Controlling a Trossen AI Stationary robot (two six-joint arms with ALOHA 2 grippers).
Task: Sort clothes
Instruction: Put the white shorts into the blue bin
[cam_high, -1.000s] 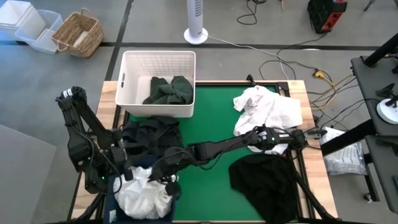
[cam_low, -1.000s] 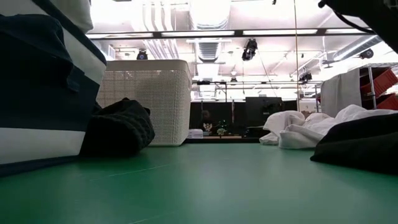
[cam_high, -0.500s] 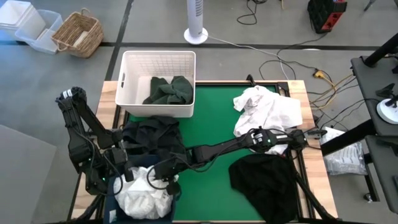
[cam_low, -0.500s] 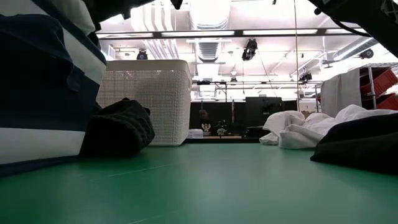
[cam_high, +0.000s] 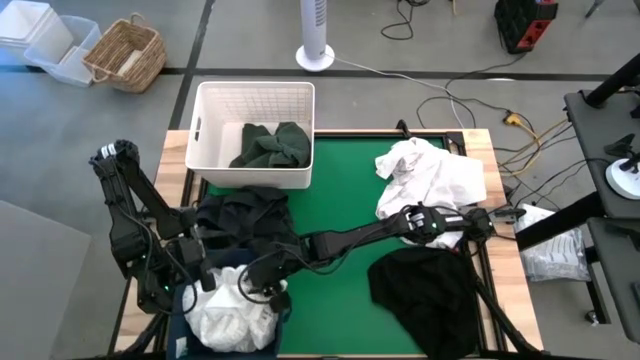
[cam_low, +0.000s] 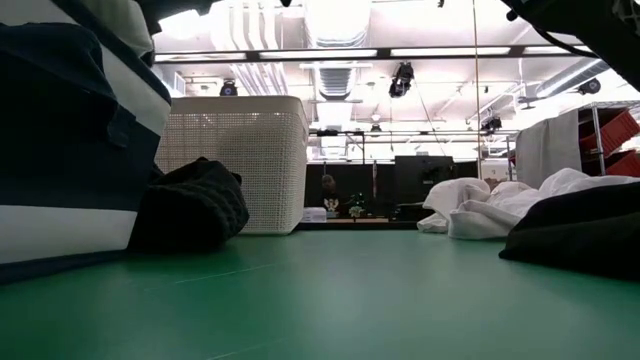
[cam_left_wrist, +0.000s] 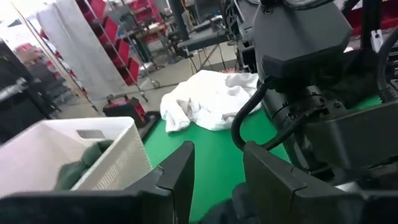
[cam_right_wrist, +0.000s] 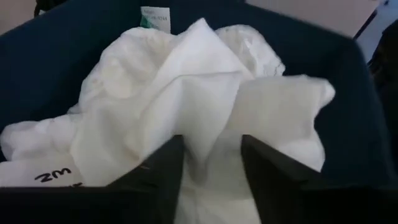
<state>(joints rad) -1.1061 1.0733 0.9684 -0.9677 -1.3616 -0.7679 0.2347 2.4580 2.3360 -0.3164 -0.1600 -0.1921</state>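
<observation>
**Right pincer parked over the white stuff in the navy bin**

High view: the right pincer (cam_high: 262, 288) had reached way across to about 7 o'clock on the green tabletop (cam_high: 340, 205), sitting over the white garment (cam_high: 228, 315) in the navy bin (cam_high: 186, 325). The left pincer (cam_high: 192, 262) waited just beside it. A black garment (cam_high: 240, 217) lay right above the bin, the dark green garment (cam_high: 270, 146) was in the white basket (cam_high: 255, 101) at 11 o'clock, a white pile (cam_high: 432, 175) at 2 o'clock and another black pile (cam_high: 425, 290) at 5 o'clock.

Low view: the bin's striped wall (cam_low: 60, 160) filled 9 o'clock, with the black garment touching the lattice basket.

Left wrist view: fingers (cam_left_wrist: 177, 177) stood narrowly apart, holding nothing.

Right wrist view: both fingers (cam_right_wrist: 165, 168) were spread open with white cloth bunched between them; can't tell whether they pinched it.
</observation>
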